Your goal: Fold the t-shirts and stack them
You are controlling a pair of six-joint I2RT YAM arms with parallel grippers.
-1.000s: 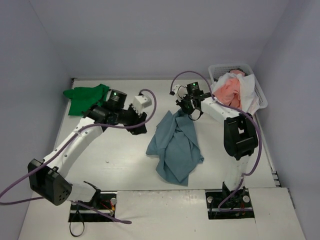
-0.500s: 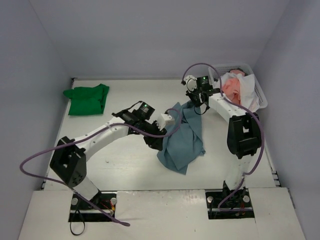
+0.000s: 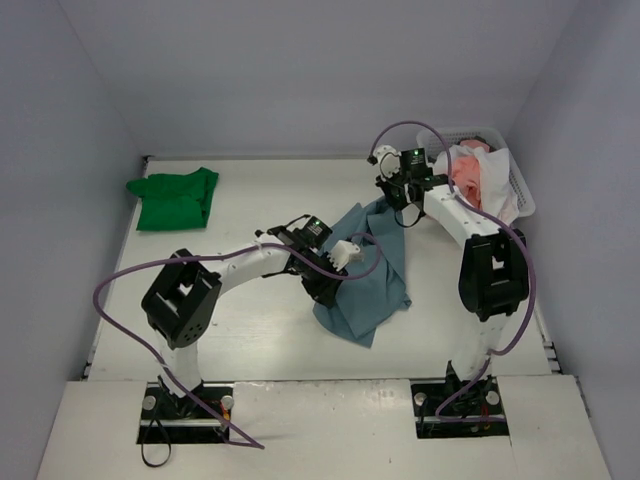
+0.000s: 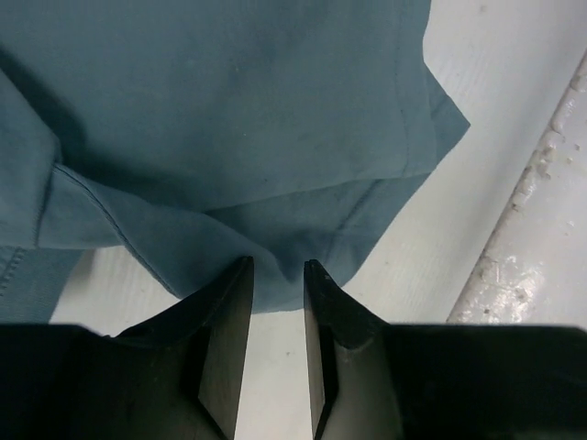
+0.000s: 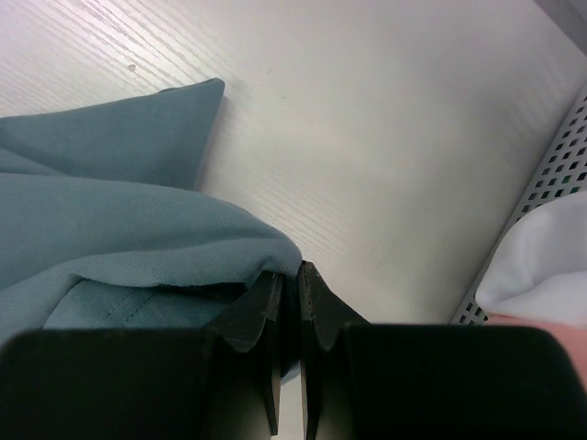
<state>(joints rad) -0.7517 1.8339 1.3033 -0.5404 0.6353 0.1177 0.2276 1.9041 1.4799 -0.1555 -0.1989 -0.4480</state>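
A teal t-shirt lies rumpled in the middle of the table. My right gripper is shut on its far corner near the basket; in the right wrist view the teal t-shirt bunches into the closed right gripper. My left gripper sits at the shirt's left near edge. In the left wrist view the left gripper stands narrowly open, with the hem of the teal t-shirt at its tips and bare table between the fingers. A folded green t-shirt lies at the far left.
A white mesh basket at the back right holds a pink t-shirt and a white t-shirt. The basket wall is close to the right gripper. Grey walls enclose the table on three sides.
The left arm moved down to the teal t-shirt's left edge, its jaws narrowing. The right gripper carried the shirt's corner back toward the basket.
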